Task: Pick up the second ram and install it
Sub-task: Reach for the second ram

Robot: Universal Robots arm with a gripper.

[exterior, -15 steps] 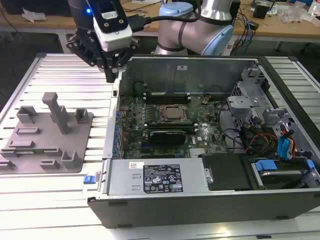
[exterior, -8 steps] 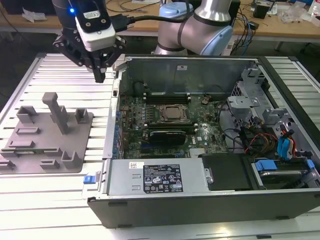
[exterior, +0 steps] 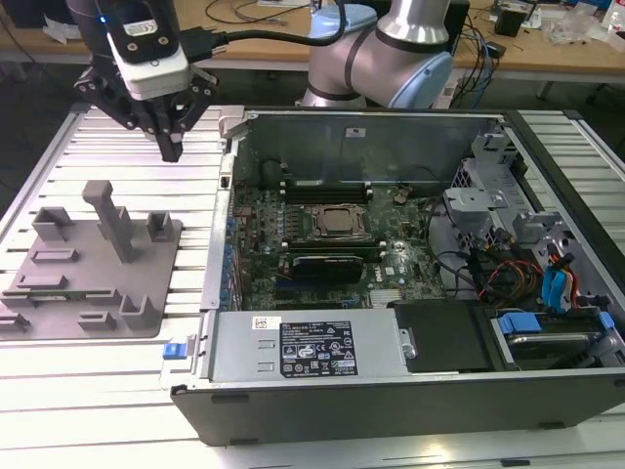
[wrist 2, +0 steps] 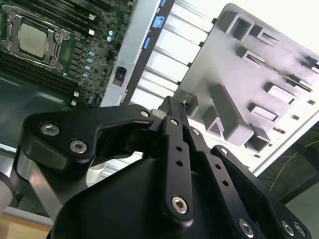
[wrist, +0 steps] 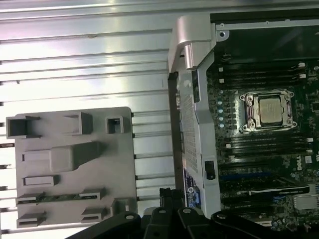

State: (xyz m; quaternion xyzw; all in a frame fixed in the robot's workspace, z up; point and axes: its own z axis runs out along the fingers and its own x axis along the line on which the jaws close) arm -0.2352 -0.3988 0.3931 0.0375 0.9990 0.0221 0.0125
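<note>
The second ram (wrist: 55, 197) is a thin green stick standing on edge between two grey holder blocks of the grey fixture plate (wrist: 124, 164); the second wrist view shows the second ram (wrist 2: 297, 79) as a dark line. My gripper (exterior: 172, 149) hangs over the slatted table beyond the fixture plate (exterior: 146, 327), at the exterior view's left of the case wall. It is shut with nothing in it and is well apart from the stick. In both wrist views the gripper (wrist 2: 172, 105) (wrist: 169, 195) is seen from behind.
The open computer case (exterior: 410, 391) holds the motherboard (exterior: 256, 210) with the silver processor (exterior: 339, 221) (wrist: 271, 109) and long black slots (wrist: 264, 144) beside it. A tall grey post (exterior: 115, 223) rises from the fixture. Cables and drive bays (exterior: 547, 283) fill the case's right end.
</note>
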